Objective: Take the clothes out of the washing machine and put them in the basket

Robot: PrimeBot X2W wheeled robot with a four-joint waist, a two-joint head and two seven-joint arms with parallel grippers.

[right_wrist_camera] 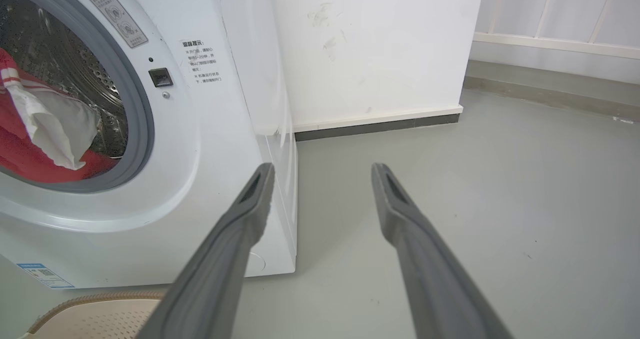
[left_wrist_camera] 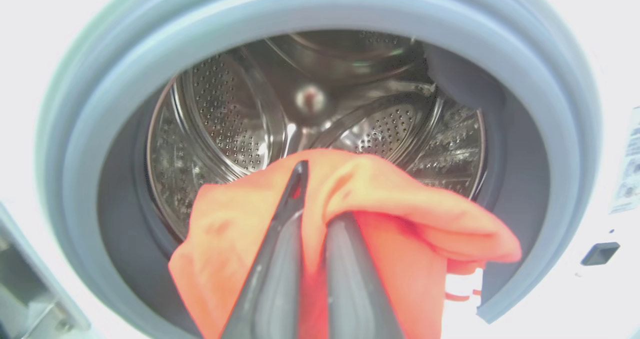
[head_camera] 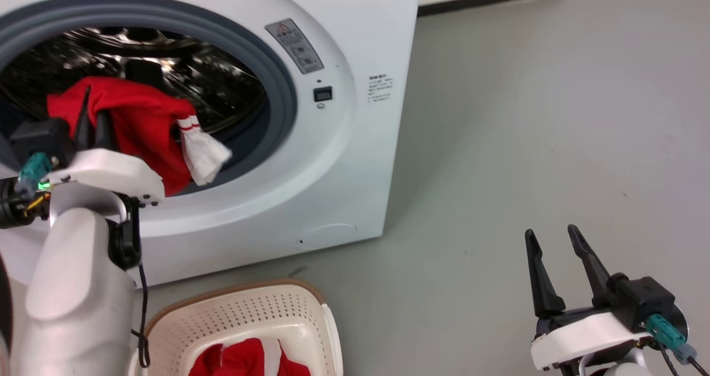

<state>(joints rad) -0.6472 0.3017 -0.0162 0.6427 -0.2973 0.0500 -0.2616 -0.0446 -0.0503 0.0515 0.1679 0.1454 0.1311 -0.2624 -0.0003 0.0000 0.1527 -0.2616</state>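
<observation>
nearest me the basket [head_camera: 310, 304] sits on the floor [head_camera: 499, 143] below the porthole, one red piece [head_camera: 244, 359] already in it. my right gripper [head_camera: 552, 230] hangs idle, fingers apart. my left gripper [left_wrist_camera: 320, 194] is pinched on the red garment [head_camera: 144, 126] at the washing machine [head_camera: 344, 159] gasket [head_camera: 277, 87]. i'd draw back slowly and lift, so the white cuff [head_camera: 202, 154] clears the lip and nothing snags in the drum [left_wrist_camera: 225, 114] behind.

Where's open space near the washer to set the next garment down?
Bare floor between the washing machine and the right gripper; the far half of the basket is bare. Crowded: the porthole's lower left, where the left gripper grips the red garment.
</observation>
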